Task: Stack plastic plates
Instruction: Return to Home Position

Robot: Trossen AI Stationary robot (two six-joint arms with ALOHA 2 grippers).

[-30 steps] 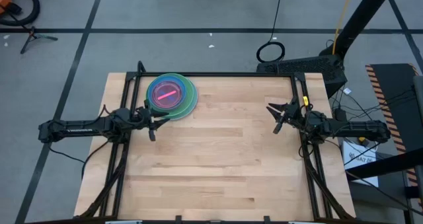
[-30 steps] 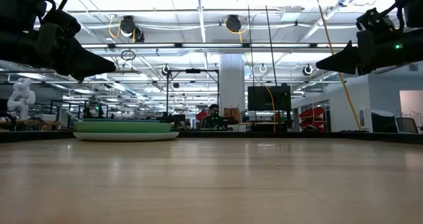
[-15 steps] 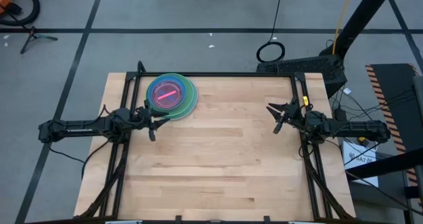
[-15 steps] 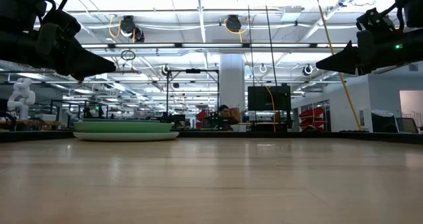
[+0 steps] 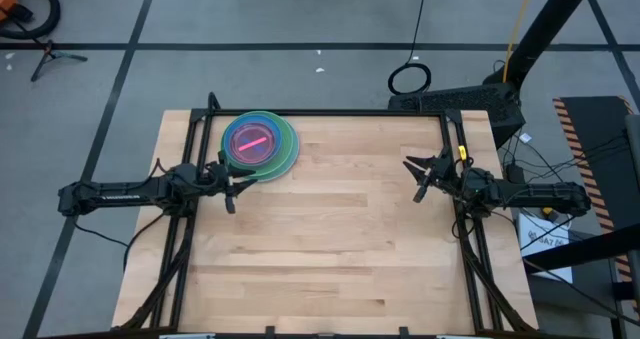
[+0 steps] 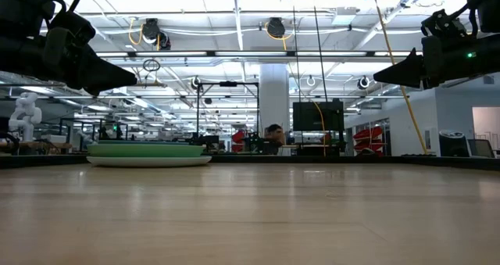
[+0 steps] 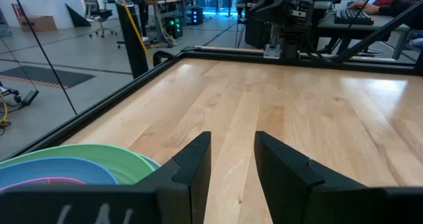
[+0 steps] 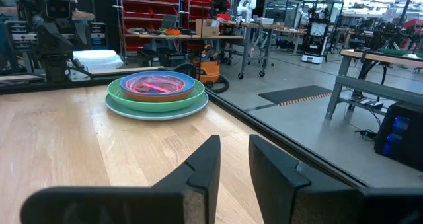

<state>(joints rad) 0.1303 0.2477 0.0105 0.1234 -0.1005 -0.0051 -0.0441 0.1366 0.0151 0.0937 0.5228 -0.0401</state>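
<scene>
The plastic plates (image 5: 261,145) form one stack at the table's far left corner, the bottom plate resting flat on the wood. From above I see light blue and green rims with a pink translucent plate on top. The stack also shows in the low view (image 6: 148,152), the left wrist view (image 7: 73,168) and the right wrist view (image 8: 157,90). My left gripper (image 5: 232,190) hovers just near of the stack, open, touching nothing. My right gripper (image 5: 418,178) hovers at the table's right side, open and holding nothing.
Black frame rails (image 5: 330,112) run along the table's far, left and right edges. Bare wood (image 5: 330,239) spreads between the two arms and toward the near edge. A person (image 6: 273,136) sits in the room far beyond the table.
</scene>
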